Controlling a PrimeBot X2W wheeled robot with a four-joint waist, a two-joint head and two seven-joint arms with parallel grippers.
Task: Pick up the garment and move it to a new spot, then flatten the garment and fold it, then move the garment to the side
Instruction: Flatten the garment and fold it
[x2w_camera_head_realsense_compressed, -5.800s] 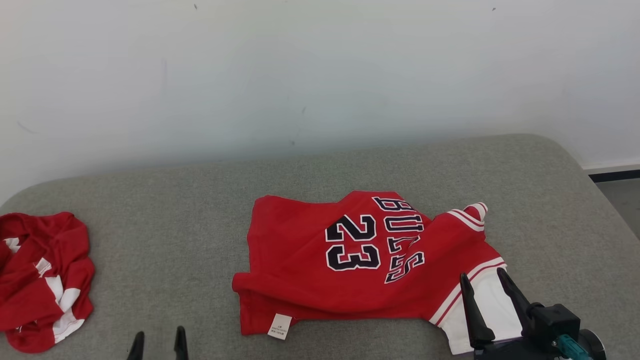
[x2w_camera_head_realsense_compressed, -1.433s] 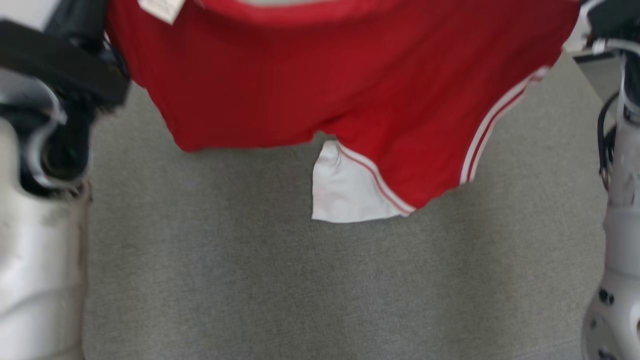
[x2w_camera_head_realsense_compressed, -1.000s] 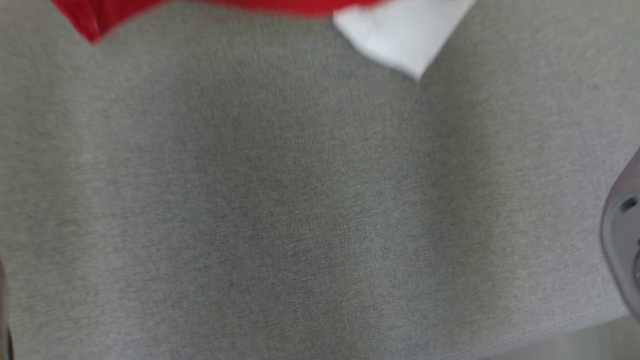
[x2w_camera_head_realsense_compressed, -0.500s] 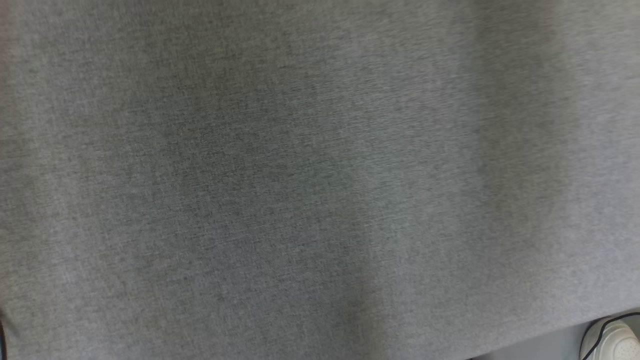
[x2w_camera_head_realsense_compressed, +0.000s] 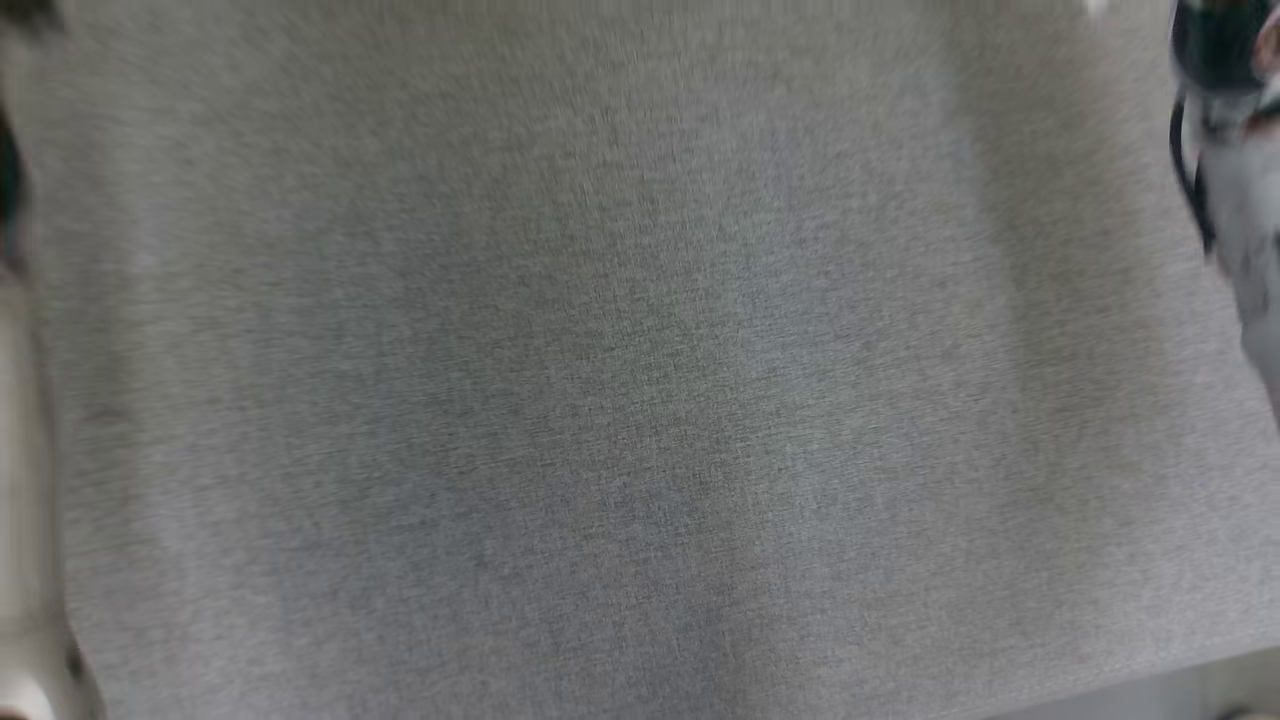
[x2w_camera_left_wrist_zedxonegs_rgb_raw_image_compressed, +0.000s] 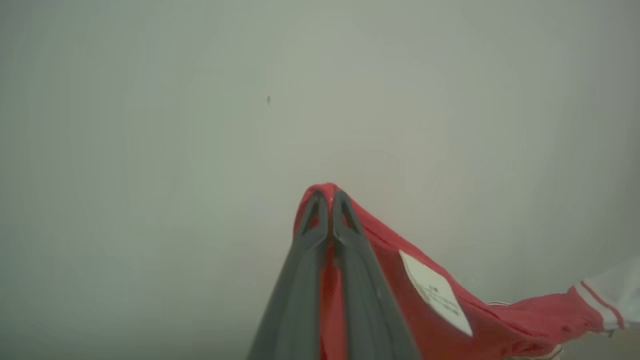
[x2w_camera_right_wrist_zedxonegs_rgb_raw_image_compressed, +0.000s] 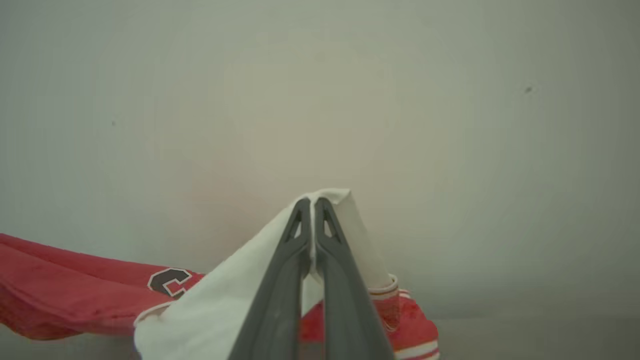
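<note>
Your left gripper (x2w_camera_left_wrist_zedxonegs_rgb_raw_image_compressed: 327, 200) is clamped on the garment's (x2w_camera_left_wrist_zedxonegs_rgb_raw_image_compressed: 505, 322) red edge and your right gripper (x2w_camera_right_wrist_zedxonegs_rgb_raw_image_compressed: 312, 205) on its white part, probably to hang it spread for flattening on the surface (x2w_camera_head_realsense_compressed: 640, 400).

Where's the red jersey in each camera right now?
Head view: blurred, I cannot place it.
Left wrist view: lower centre to right, the jersey with a red corner pinched by the left gripper.
Right wrist view: along the bottom, its white part pinched by the right gripper.
Shared landmark: pale wall behind both grippers.
</note>
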